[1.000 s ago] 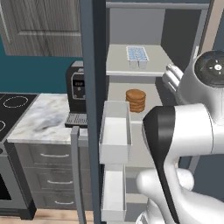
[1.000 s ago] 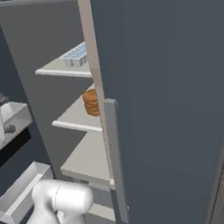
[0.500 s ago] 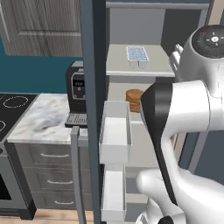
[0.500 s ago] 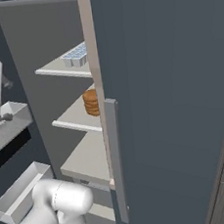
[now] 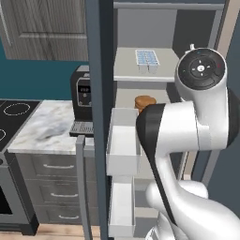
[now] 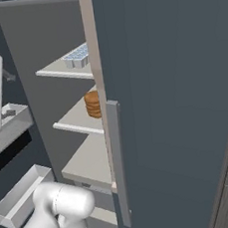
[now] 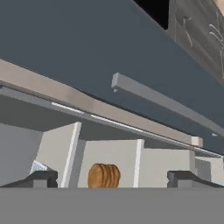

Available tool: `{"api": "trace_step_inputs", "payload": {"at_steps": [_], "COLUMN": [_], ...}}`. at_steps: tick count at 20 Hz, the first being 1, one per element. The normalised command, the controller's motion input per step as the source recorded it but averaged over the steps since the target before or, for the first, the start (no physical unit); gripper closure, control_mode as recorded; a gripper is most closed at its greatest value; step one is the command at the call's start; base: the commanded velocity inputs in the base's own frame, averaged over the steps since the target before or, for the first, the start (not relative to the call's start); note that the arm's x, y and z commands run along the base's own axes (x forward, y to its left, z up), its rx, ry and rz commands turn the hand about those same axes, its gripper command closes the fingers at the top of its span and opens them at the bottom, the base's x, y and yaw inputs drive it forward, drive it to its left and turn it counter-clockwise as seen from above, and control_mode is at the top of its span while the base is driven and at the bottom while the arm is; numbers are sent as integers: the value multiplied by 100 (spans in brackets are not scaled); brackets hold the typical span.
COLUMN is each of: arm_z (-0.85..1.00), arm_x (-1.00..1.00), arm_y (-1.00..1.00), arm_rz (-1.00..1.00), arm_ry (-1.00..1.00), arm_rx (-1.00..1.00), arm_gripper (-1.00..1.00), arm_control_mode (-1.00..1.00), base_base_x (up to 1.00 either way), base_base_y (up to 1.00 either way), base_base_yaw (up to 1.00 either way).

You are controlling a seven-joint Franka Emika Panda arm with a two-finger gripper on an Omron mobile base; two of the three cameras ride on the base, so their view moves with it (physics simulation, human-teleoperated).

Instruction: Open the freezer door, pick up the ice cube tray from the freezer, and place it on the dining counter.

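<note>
The freezer door (image 5: 99, 93) stands swung open, edge-on, with white bins (image 5: 123, 140) on its inner side. Inside the freezer (image 6: 52, 38), the ice cube tray (image 5: 147, 58) lies on the upper shelf; the right base view shows the tray (image 6: 77, 56) too, and a pale-blue corner of the tray (image 7: 38, 167) peeks into the hand view. My gripper (image 7: 113, 179) is open, fingertips (image 7: 41, 178) wide apart and nothing held, facing the shelves from outside. The hand view is rolled sideways. The dining counter is out of view.
A stack of round brown discs (image 5: 144, 102) sits on the shelf below the tray. The plain closed door with its grey handle (image 6: 118, 160) stands right of the compartment. A black coffee machine (image 5: 82, 98) rests on a small marble counter (image 5: 42, 131) beside a stove (image 5: 9, 117).
My arm has shifted sideways: its upper joint and elbow now sit further in front of the freezer shelves. The gripper stays open. The tray and door have not moved.
</note>
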Motion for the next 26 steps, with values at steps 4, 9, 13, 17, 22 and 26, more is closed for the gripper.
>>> {"api": "trace_step_inputs", "payload": {"at_steps": [4, 9, 13, 17, 22, 26], "arm_z": [3, 0, 0, 4, 1, 1], "arm_x": [12, 23, 42, 51, 61, 65], "arm_y": [0, 0, 0, -1, 0, -5], "arm_rz": [-2, -6, -9, -7, -8, -3], "arm_ry": [-21, -17, -4, 2, 4, 6], "arm_rx": [4, 0, 1, 3, 1, 2], "arm_gripper": [-100, -100, -100, -100, -100, -100], "arm_control_mode": [-100, -100, -100, -100, -100, -100], "base_base_x": [0, 0, 0, 0, 0, 0], "base_base_y": [0, 0, 0, 0, 0, 0], "base_base_yaw": [0, 0, 0, 0, 0, 0]}}
